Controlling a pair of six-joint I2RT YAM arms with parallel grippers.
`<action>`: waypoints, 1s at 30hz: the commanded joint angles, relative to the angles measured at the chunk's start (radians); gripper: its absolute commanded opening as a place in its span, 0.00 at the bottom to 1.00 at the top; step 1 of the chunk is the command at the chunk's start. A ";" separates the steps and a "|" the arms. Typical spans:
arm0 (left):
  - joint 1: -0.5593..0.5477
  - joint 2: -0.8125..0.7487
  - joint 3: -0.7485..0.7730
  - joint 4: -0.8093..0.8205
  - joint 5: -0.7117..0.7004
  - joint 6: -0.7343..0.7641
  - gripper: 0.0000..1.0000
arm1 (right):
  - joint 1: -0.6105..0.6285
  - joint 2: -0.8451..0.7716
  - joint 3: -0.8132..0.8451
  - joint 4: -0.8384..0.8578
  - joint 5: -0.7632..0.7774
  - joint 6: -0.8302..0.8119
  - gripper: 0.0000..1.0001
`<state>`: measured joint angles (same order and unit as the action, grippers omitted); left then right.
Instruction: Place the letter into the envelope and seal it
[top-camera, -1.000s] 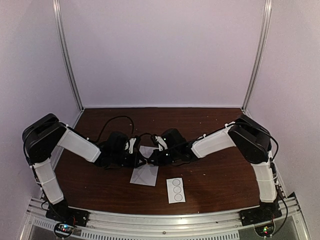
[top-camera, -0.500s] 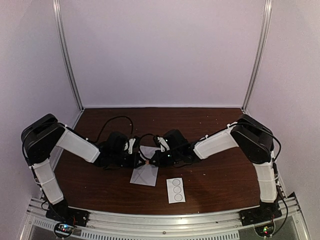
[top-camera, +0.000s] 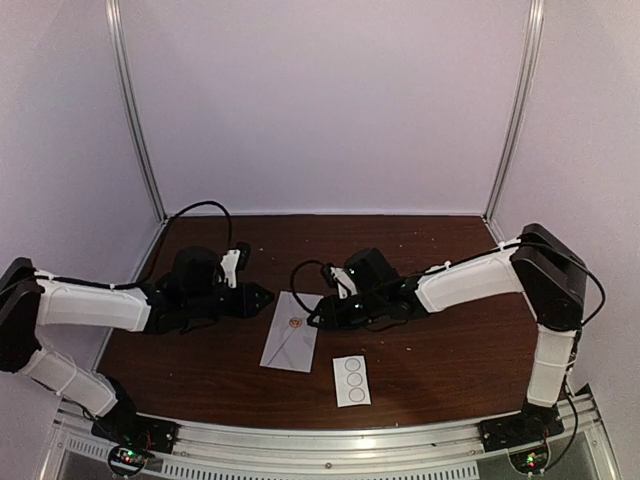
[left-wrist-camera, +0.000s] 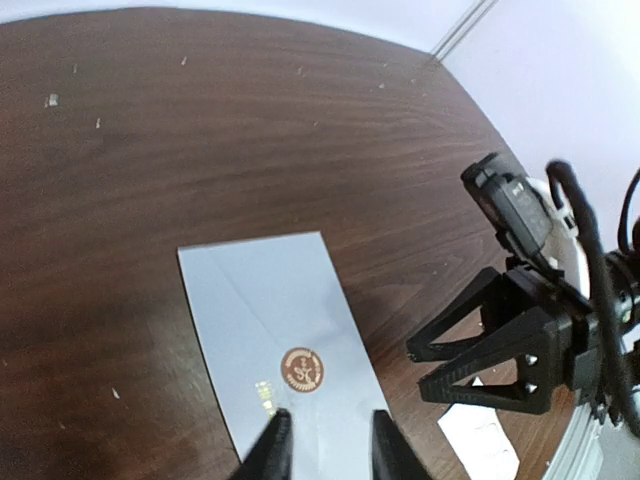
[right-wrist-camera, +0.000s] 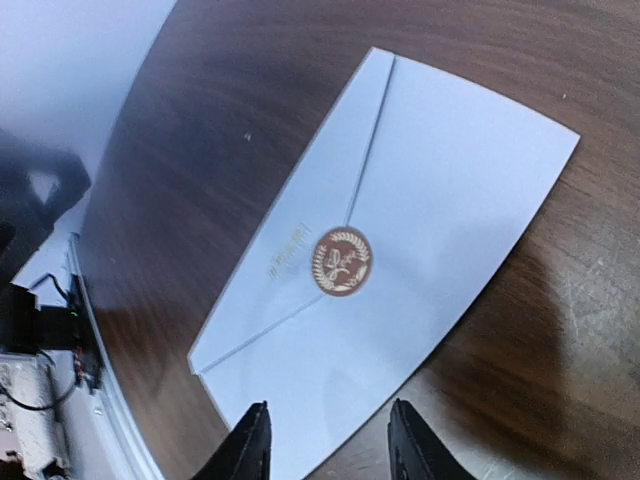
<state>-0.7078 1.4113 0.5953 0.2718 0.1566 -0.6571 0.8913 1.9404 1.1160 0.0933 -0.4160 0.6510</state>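
Backing off the pale grey-white paper envelope (top-camera: 290, 346) at centre frame, my left gripper (top-camera: 268, 296) and right gripper (top-camera: 315, 321) now hang slightly parted and empty, its round brown seal (top-camera: 293, 323) stuck over the flap, so sealing looks done.

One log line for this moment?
envelope: flat on table, flap down | seal: stuck on flap | left pincer: open, empty | right pincer: open, empty

The envelope (top-camera: 285, 350) is pale grey-blue, its seal (right-wrist-camera: 341, 262) copper-brown with a wreath pattern. The bench (top-camera: 450, 350) is dark woodgrain brown.
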 joint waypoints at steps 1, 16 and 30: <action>0.001 -0.074 0.072 -0.074 -0.040 0.076 0.43 | 0.000 -0.137 0.014 -0.019 0.029 -0.056 0.60; 0.159 0.221 0.483 -0.091 0.019 0.338 0.82 | -0.169 -0.158 0.138 -0.146 0.266 -0.254 1.00; 0.801 -0.159 -0.047 0.293 -0.195 0.464 0.89 | -0.823 -0.460 -0.239 0.071 0.172 -0.375 1.00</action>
<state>0.1020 1.3464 0.6556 0.3614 0.1074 -0.2813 0.1867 1.5566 0.9607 0.0254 -0.1989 0.3313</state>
